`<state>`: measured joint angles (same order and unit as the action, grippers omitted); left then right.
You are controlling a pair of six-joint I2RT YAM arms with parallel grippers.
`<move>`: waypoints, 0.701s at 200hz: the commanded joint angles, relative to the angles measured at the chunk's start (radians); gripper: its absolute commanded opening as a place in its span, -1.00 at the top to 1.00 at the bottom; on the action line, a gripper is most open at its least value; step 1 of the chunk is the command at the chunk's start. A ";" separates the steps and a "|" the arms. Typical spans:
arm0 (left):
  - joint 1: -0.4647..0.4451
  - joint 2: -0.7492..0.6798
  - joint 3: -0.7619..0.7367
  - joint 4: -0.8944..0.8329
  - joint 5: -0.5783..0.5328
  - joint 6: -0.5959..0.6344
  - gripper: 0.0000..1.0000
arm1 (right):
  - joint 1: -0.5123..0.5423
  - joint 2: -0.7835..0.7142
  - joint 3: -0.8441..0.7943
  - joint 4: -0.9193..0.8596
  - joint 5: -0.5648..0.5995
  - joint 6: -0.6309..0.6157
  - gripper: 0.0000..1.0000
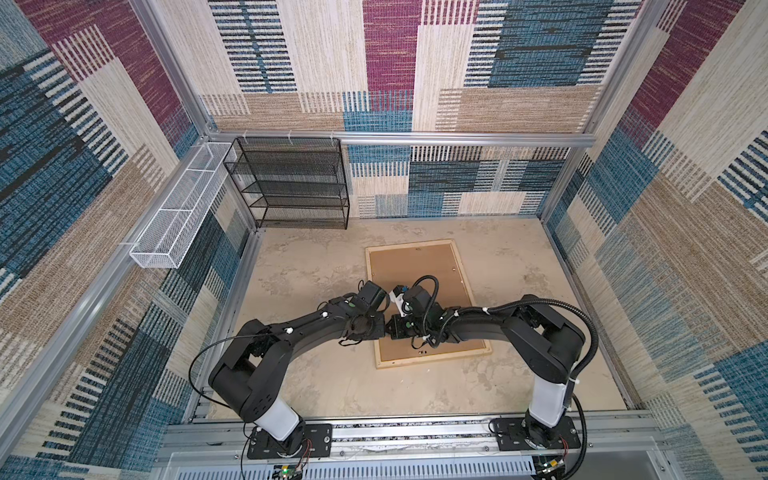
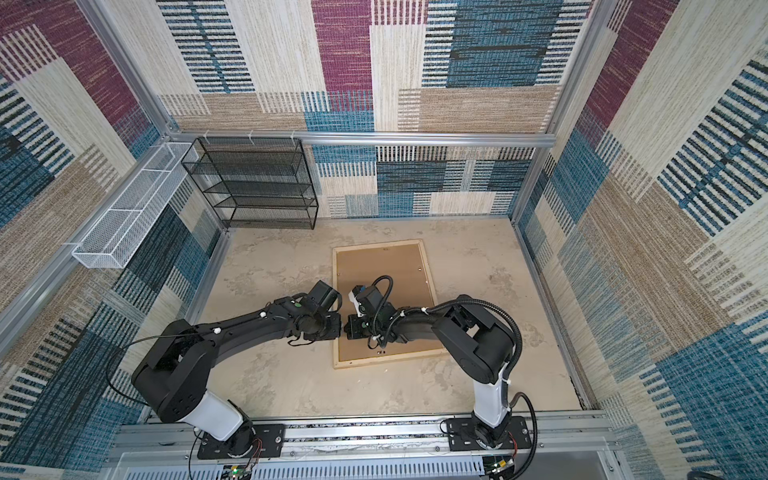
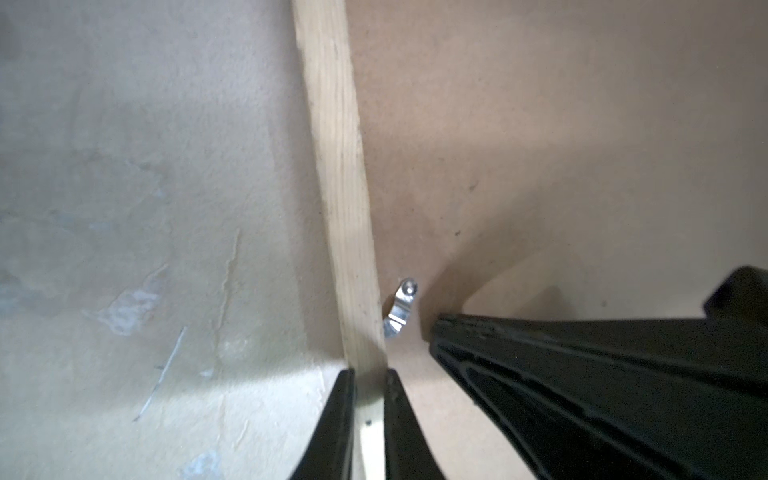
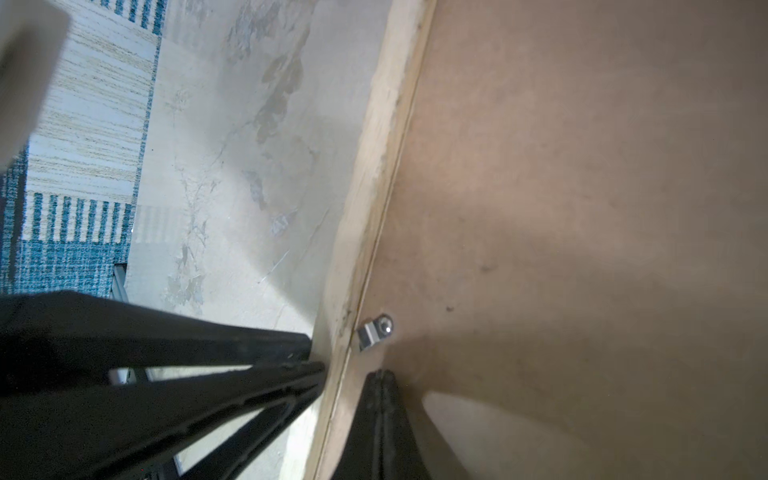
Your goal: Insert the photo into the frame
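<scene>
The left fingers (image 3: 334, 436) straddle one pale, grainy wood rail of the frame (image 3: 332, 166), close on both sides; whether they pinch it I cannot tell. The right fingers (image 4: 368, 415) are clenched on nothing, tips on the brown backing board (image 4: 582, 208) beside a small metal clip (image 4: 376, 332). The thin rectangular frame lies flat, back up, mid-way across the beige surface (image 1: 311, 270)

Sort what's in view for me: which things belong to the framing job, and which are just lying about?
Job: frame, face down; backing board in it; metal clip on the board; left gripper at the frame's rail; right gripper, shut, over the board. Photo not in view.
Idle: black mesh rack; white wire basket, both at the walls.
</scene>
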<state>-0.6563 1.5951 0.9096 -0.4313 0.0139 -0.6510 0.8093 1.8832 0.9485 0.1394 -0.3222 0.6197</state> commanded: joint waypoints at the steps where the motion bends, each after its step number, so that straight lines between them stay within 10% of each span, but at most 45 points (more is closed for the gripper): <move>1: -0.006 -0.004 -0.011 -0.026 0.072 -0.028 0.64 | 0.002 0.025 0.009 -0.037 0.007 -0.011 1.00; 140: -0.034 0.022 -0.018 -0.025 0.084 -0.046 0.61 | 0.002 0.080 0.030 -0.029 0.049 0.030 1.00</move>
<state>-0.6811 1.6085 0.9066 -0.4263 -0.0181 -0.6582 0.8078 1.9465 0.9897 0.1886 -0.3737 0.6277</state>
